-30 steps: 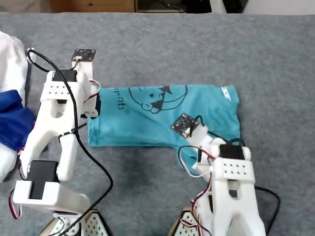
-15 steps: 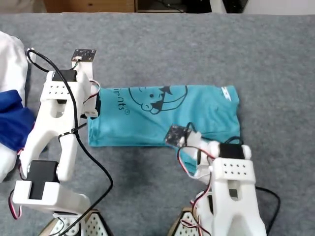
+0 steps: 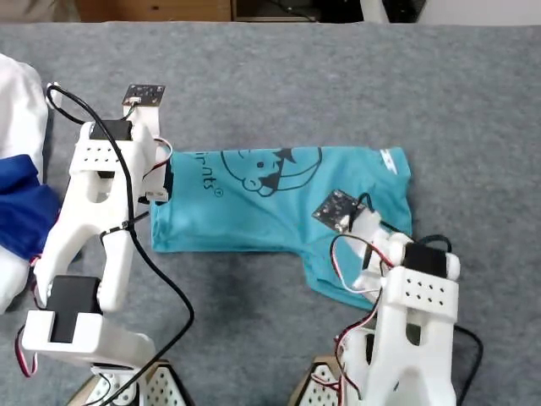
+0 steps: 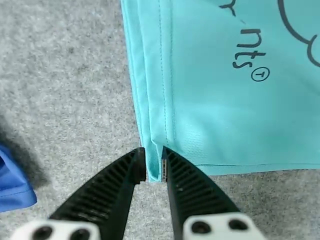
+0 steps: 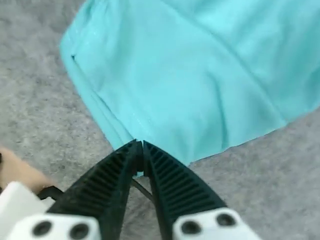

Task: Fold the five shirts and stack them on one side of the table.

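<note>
teal shirt (image 4: 210, 120), partial dark lettering (image 4: 247, 50)

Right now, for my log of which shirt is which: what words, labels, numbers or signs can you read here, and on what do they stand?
Dark lettering on the teal shirt: only the tail of a word shows, ending in a small circled mark; the start is cut off, so no whole word reads.
White mark near the same shirt's far edge: too small to read.
No other text is legible.
</note>
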{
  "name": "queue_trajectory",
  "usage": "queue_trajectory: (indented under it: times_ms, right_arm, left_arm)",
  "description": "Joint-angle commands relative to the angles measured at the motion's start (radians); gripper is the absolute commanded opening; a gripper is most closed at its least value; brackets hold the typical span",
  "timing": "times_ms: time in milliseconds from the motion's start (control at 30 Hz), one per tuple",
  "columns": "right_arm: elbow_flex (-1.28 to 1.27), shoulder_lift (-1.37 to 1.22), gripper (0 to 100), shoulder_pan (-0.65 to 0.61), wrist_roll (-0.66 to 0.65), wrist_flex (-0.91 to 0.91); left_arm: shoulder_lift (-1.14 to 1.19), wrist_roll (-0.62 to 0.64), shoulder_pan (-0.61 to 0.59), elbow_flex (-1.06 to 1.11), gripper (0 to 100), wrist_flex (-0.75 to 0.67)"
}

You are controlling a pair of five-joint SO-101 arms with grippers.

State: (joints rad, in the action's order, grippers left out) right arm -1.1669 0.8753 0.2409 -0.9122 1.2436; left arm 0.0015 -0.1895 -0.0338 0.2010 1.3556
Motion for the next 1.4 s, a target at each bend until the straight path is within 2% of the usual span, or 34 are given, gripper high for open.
queue_trajectory:
  times_ms: [0,200,300,533,700,867,1100,1367]
  right_arm:
    - [-0.002,0.007,1.0,0.085,-0.043,-0.069]
    - [-0.050,0.007,1.2,0.128,-0.170,-0.064]
    - [-0.071,0.007,1.8,0.128,-0.181,-0.075]
    - [-0.074,0.007,13.6,0.127,-0.195,-0.129]
    - [-0.108,0.007,14.3,0.127,-0.255,-0.132]
    - [-0.188,0.007,14.3,0.130,-0.265,-0.215]
    - [-0.197,0.013,13.9,0.133,-0.264,-0.232]
    - [-0.202,0.013,0.5,0.134,-0.261,-0.252]
  left_arm:
    - [-0.010,0.008,0.006,-0.015,7,0.006]
    - [-0.013,0.005,0.003,-0.015,7,0.021]
    - [-0.010,0.006,0.005,-0.014,7,0.028]
    - [-0.008,0.006,0.002,-0.014,7,0.028]
    - [-0.012,0.006,0.002,-0.014,7,0.028]
    - [-0.012,0.005,0.002,-0.014,7,0.028]
    - [-0.012,0.005,0.002,-0.014,7,0.028]
    - [-0.008,0.002,0.002,-0.014,7,0.028]
